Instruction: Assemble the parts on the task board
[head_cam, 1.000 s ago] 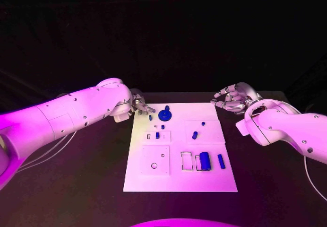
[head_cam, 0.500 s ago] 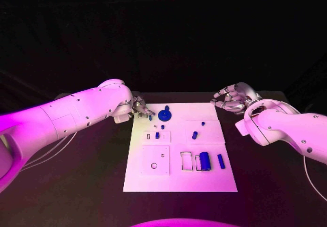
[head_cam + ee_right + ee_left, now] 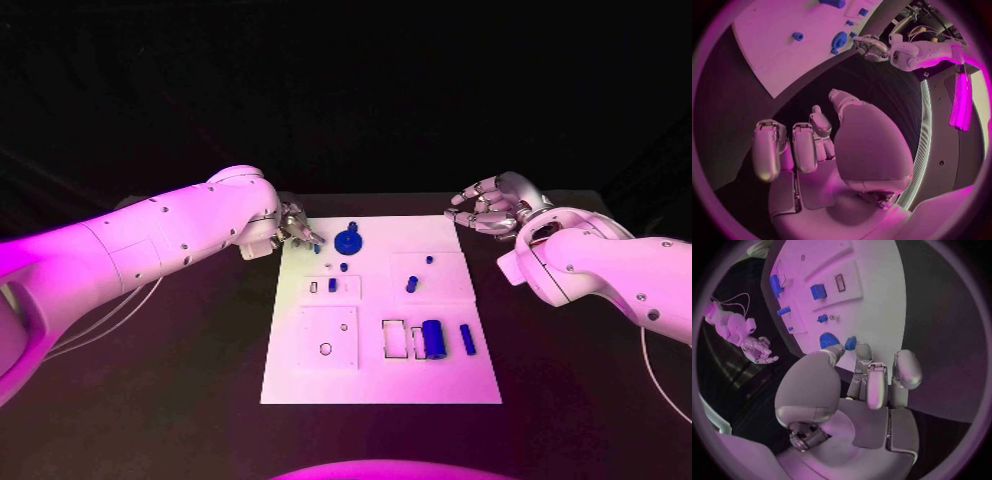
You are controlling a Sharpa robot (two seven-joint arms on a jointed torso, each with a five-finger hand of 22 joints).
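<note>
Head view first: task board (image 3: 378, 385) lies lengthwise in the middle of the black table (image 3: 173, 400). Left hand (image 3: 297, 227) sits at the board's 11 o'clock corner, fingertips over the edge, with a small blue part (image 3: 317, 247) right at them; whether it is pinched cannot be told from this view. At the board's 12 o'clock end stands a round blue part (image 3: 348, 241). Toward 4 o'clock lie a blue cylinder (image 3: 431, 336) and, just beside it, a thin blue bar (image 3: 467, 340). Right hand (image 3: 490, 207) hangs off the board at its 1 o'clock corner over bare table, fingers curled inward around nothing

Left wrist view: left hand (image 3: 861, 385) reaches onto the board's (image 3: 879, 295) corner. Thumb and one finger stand open around the small blue part (image 3: 851, 343), not yet clamped on it, while the other fingers (image 3: 906, 367) lie alongside. Round blue part (image 3: 828, 340) sits just beside the small one

Right wrist view: right hand (image 3: 817, 150) hangs over dark table beside the board's (image 3: 773, 45) edge, fingers (image 3: 767, 150) curled in close together, holding nothing. Round blue part (image 3: 839, 40) sits near the board's far corner, and the left hand (image 3: 872, 47) is just past it
</note>
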